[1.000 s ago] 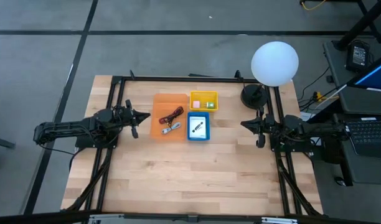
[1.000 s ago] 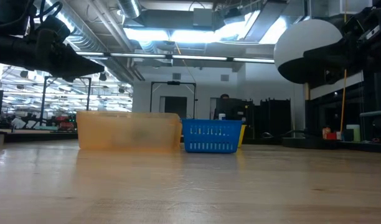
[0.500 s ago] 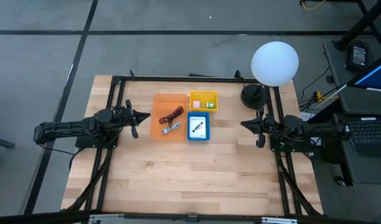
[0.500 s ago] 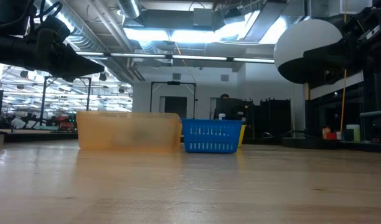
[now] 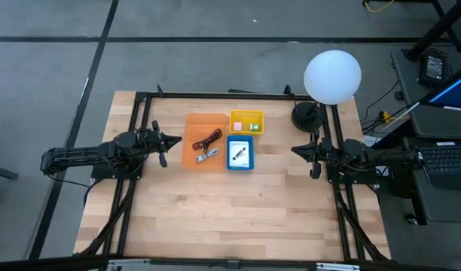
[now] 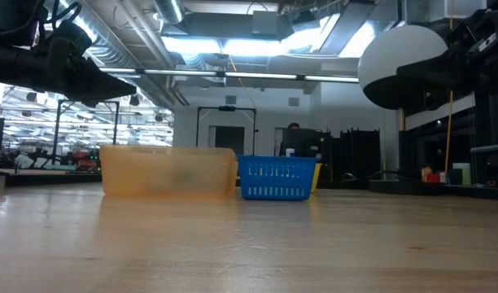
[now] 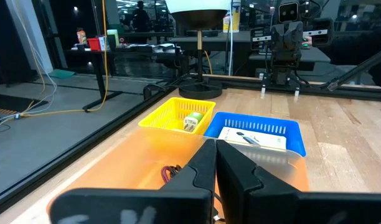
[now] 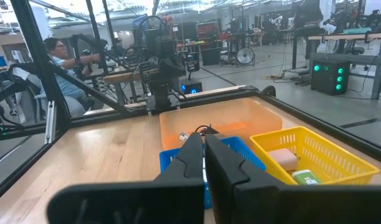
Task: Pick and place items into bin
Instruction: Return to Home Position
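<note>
Three small bins stand side by side on the table. The orange bin [image 5: 204,141] holds a red cable [image 5: 209,138], a black cable and a grey-white cable [image 5: 206,155]. A white card lies in the blue bin [image 5: 240,154]. Pink and green pieces [image 5: 247,126] lie in the yellow bin [image 5: 246,122]. My left gripper [image 5: 164,141] hovers shut just left of the orange bin. My right gripper [image 5: 297,150] hovers shut to the right of the bins. Both hold nothing.
A lamp with a white round shade [image 5: 332,76] and dark base [image 5: 306,115] stands at the far right corner. A black frame [image 5: 215,95] runs along the table's far edge and sides. Bare wood [image 5: 230,211] spreads toward the near edge. A person [image 8: 63,59] sits beyond the table.
</note>
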Robot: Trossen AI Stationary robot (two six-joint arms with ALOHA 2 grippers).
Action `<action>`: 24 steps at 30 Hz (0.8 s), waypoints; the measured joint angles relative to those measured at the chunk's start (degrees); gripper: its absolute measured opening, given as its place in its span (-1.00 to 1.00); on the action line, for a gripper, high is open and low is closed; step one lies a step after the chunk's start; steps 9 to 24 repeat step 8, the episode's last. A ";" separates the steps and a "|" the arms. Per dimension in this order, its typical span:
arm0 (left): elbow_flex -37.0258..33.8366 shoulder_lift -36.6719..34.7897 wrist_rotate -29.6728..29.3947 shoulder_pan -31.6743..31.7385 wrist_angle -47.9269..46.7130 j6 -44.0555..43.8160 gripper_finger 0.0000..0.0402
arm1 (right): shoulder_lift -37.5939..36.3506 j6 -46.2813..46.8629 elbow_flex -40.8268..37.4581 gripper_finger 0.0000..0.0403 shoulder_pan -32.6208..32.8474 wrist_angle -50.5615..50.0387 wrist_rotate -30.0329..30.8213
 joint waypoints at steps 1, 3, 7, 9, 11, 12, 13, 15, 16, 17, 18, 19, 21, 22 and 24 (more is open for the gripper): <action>0.01 0.01 0.00 -0.02 0.00 -0.01 -0.96 | 0.00 -0.02 0.00 -1.00 0.00 0.02 0.00; 0.02 0.02 0.00 0.00 0.00 0.02 -0.96 | -0.01 0.06 0.00 -1.00 -0.01 0.02 -0.01; 0.02 0.02 0.00 -0.02 -0.02 0.02 -0.97 | -0.01 0.01 0.00 -1.00 -0.02 0.00 -0.01; 0.02 0.02 0.00 -0.01 0.00 0.02 -0.97 | 0.00 0.07 0.00 -1.00 0.00 0.02 0.00; 0.02 0.02 0.00 -0.01 0.00 0.02 -0.97 | 0.00 0.07 0.00 -1.00 0.00 0.02 0.00; 0.02 0.02 0.00 -0.01 0.00 0.02 -0.97 | 0.00 0.07 0.00 -1.00 0.00 0.02 0.00; 0.02 0.02 0.00 -0.01 0.00 0.02 -0.97 | 0.00 0.07 0.00 -1.00 0.00 0.02 0.00; 0.02 0.02 0.00 -0.01 0.00 0.02 -0.97 | 0.00 0.07 0.00 -1.00 0.00 0.02 0.00; 0.02 0.02 0.00 -0.01 0.00 0.02 -0.97 | 0.00 0.07 0.00 -1.00 0.00 0.02 0.00; 0.02 0.02 0.00 -0.01 0.00 0.02 -0.97 | 0.00 0.07 0.00 -1.00 0.00 0.02 0.00; 0.02 0.02 0.00 -0.01 0.00 0.02 -0.97 | 0.00 0.07 0.00 -1.00 0.00 0.02 0.00; 0.02 0.02 0.00 -0.01 0.00 0.02 -0.97 | 0.00 0.07 0.00 -1.00 0.00 0.02 0.00; 0.02 0.02 0.00 -0.01 0.00 0.02 -0.97 | 0.00 0.07 0.00 -1.00 0.00 0.02 0.00; 0.02 0.02 0.00 -0.01 0.00 0.02 -0.97 | 0.00 0.07 0.00 -1.00 0.00 0.02 0.00; 0.02 0.02 0.00 -0.01 0.00 0.02 -0.97 | 0.00 0.07 0.00 -1.00 0.00 0.02 0.00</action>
